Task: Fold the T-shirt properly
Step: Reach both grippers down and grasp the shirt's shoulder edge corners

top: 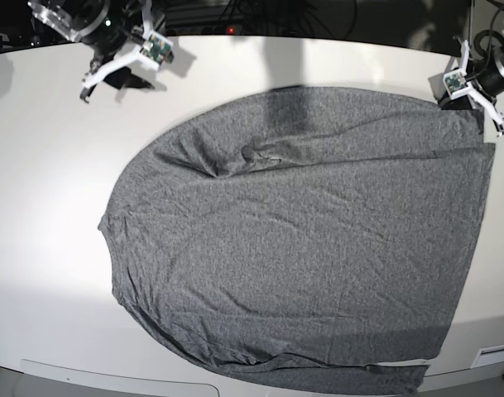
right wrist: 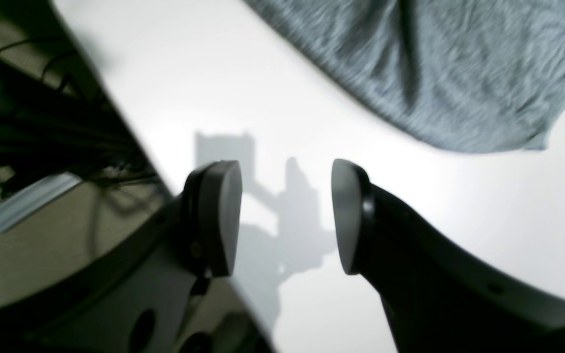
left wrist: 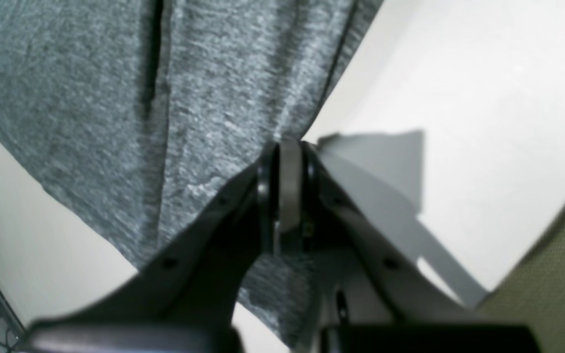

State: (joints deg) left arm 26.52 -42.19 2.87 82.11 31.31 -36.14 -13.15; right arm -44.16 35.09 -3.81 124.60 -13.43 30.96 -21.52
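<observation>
Lying on the surface: the T-shirt (top: 301, 248), grey and heathered, is spread wide over the white surface (top: 45, 248) in the base view, covering most of its middle and right part.
Shirt outline: a rounded edge is turned toward that view's left, a straighter edge is seen along its right, and the lower edge is found near the surface's front rim.
Shirt folds: a bunched crease is seen in the upper middle of the cloth, with long wrinkles running toward the upper right corner.
Left gripper (left wrist: 290, 147): the jaws are pressed together on a pinch of the shirt's edge; the T-shirt (left wrist: 140, 113) is seen fanning away from that pinch in long pleats.
Left gripper position: in the base view the left gripper (top: 475, 95) is placed at the shirt's upper right corner, close to the surface's far edge.
Right gripper (right wrist: 287, 215): the jaws are held wide apart with nothing between them, above bare surface (right wrist: 459, 206).
Shirt relative to right gripper: the T-shirt (right wrist: 459, 73) is seen well apart from the jaws, its curved edge untouched.
Right gripper position: in the base view the right gripper (top: 123, 70) is located at the far left corner, clear of the cloth.
</observation>
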